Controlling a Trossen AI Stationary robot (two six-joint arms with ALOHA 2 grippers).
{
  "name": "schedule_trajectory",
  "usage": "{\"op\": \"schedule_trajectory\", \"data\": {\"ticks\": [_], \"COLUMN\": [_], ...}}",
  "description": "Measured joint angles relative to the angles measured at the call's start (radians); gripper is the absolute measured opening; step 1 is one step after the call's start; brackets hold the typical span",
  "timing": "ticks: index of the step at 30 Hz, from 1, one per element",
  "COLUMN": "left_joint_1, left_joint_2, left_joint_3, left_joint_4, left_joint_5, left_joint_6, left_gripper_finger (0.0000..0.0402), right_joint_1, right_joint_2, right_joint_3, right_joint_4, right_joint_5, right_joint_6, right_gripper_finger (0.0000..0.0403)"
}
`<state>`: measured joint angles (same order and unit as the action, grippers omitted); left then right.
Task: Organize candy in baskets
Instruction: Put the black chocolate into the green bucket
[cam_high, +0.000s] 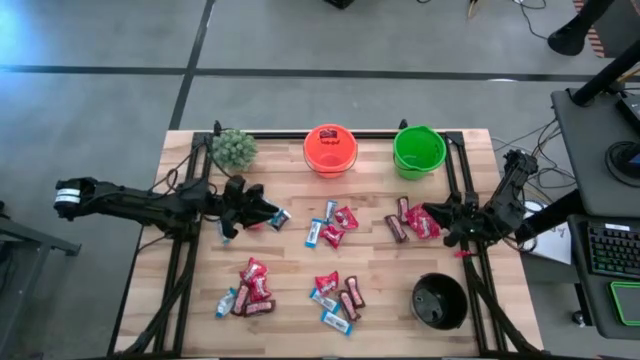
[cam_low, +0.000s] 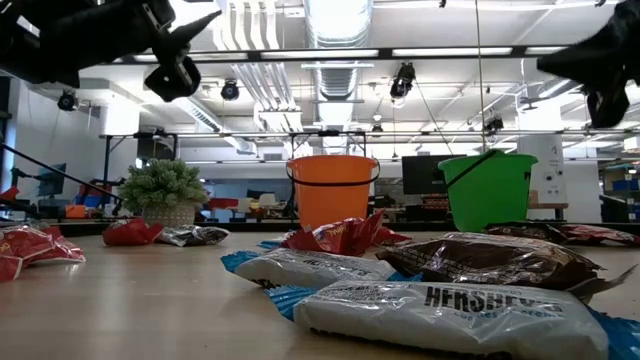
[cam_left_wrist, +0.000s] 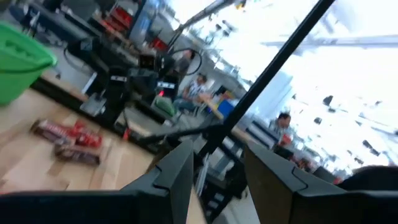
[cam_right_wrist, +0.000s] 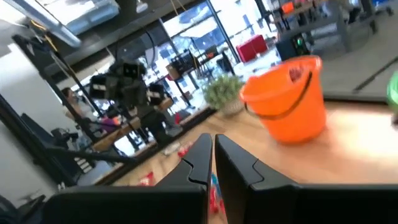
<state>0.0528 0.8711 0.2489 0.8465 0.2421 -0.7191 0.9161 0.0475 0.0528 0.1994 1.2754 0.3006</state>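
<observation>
Two dark jointed arms; the left arm (cam_high: 140, 203) ends in a white band.

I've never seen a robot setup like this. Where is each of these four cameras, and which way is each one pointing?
High view: above, looking straight down on the table; both arms show.
Low view: at tabletop height, looking level past the candy into the room; the arms hang overhead.
Left wrist view: on the left arm, facing the green basket; its open fingers show.
Right wrist view: on the right arm, facing the orange basket; its shut fingers show.
Shared: high and low views both show both baskets.
</observation>
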Motion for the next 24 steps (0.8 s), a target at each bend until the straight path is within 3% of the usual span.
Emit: {"op": "schedule_trajectory", "data": {"ticks": [10,15,18,24], "left_joint_1": [0.0,0.0,0.0,0.0], "left_joint_2": [0.0,0.004,0.005,0.035], "left_joint_3": [0.003,0.104,0.221,0.545], "left_joint_4": [0.062,0.013,-0.162,-0.738], "left_joint_5": [-0.089,-0.097,-0.09,-0.086], "left_joint_6": [-0.023,0.057,0.151,0.301], "left_gripper_finger": [0.0123,0.0123,0.0123,0.0123], "right_joint_1": [0.0,0.0,0.0,0.0], "right_joint_2": [0.0,0.0,0.006,0.051], "right_joint_3": [0.173,0.253,0.29,0.354], "right_joint_4": [-0.01,-0.011,-0.01,-0.028], "right_joint_5": [-0.054,-0.134,-0.157,-0.157], "right_joint_6": [-0.307,-0.392,-0.426,-0.453], "right_gripper_finger": [0.0013,0.0013,0.0013,0.0013]}}
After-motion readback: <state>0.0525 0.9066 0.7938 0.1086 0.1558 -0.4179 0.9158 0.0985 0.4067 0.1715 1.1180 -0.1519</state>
